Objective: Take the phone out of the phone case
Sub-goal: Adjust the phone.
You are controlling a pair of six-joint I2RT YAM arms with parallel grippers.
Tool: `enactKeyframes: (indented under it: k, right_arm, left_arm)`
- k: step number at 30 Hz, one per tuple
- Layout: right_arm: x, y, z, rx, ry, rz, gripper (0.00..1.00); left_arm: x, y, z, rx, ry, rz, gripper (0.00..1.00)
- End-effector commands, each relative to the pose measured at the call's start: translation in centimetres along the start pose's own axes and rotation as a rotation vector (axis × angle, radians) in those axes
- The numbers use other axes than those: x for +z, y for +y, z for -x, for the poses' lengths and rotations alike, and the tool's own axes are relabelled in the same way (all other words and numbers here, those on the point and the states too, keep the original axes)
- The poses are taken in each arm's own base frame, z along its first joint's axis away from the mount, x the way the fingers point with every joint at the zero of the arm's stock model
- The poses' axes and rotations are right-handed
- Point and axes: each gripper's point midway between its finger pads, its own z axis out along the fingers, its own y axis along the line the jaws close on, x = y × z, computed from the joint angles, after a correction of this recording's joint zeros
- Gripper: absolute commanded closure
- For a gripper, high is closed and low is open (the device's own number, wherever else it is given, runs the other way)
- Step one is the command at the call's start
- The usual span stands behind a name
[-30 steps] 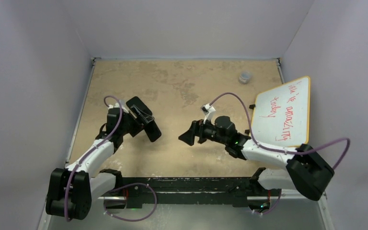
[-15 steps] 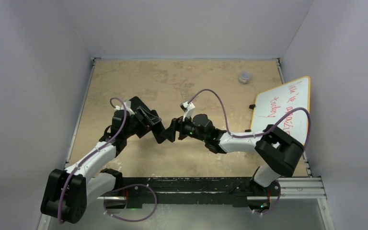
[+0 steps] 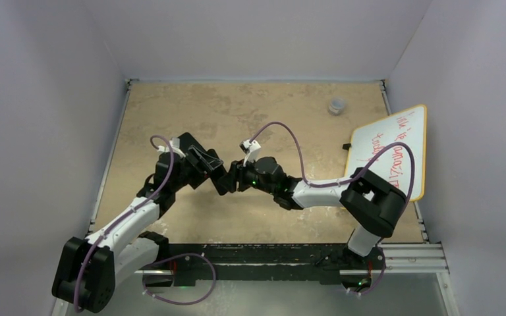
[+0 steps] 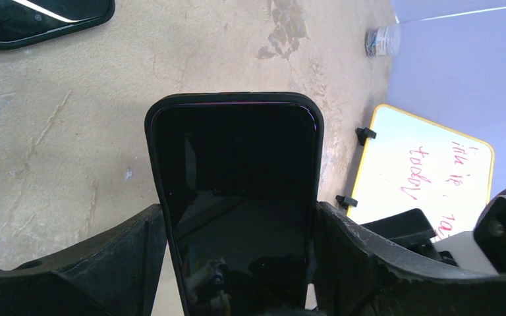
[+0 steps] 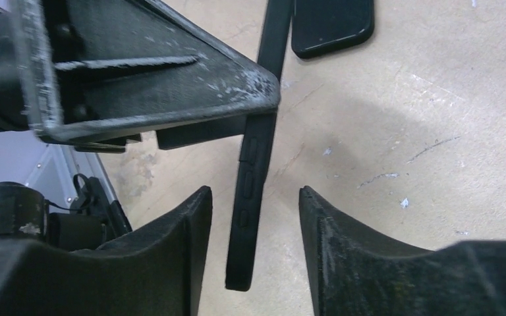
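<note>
Enclosure walls (image 3: 257, 39) plain pale lavender on three sides, tan mottled table (image 3: 270, 112) with scuffs and white flecks

Whiteboard (image 3: 389, 155), orange rim, red handwriting, sits at the table's right edge

Both arms meet mid-table, above the surface. Left gripper (image 4: 240, 209) is clamped on the long sides of the phone case (image 5: 250, 178), one finger against each side, so the phone (image 4: 237, 158) is held off the table

Phone: black glossy screen, dark, rounded corners, seated in a black case with a thin raised rim; side buttons show on the case edge in the right wrist view

Right gripper (image 5: 253, 197) straddles the free end edge-on, fingers apart, a gap either side, no contact visible

Flat black rounded object (image 5: 333, 23) lies on the table just beyond; can't tell what it is

Small clear jar (image 3: 336, 105) stands near the far right corner
</note>
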Motion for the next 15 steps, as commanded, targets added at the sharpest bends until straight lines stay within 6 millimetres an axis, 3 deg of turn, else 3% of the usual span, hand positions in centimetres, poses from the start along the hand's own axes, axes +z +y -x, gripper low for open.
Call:
enactKeyframes:
  k: [1,5,10,15]
  right_arm:
    - [0.8,0.5,1.4,-0.009,-0.045,-0.008,0.5]
    - [1.0,0.5,1.4,-0.006,-0.041,-0.005,0.68]
    - [0.9,0.5,0.9,0.013,-0.031,-0.002,1.0]
    - [-0.2,0.6,0.7,0.035,-0.026,0.007,1.0]
  left_arm:
    - [-0.6,-3.5,1.7,-0.012,-0.085,-0.114,0.63]
    - [-0.5,-3.8,1.4,-0.017,-0.083,-0.119,0.62]
    - [-0.3,-3.9,1.0,-0.01,-0.073,-0.128,0.57]
    - [-0.6,-4.1,1.1,0.053,-0.087,-0.149,0.42]
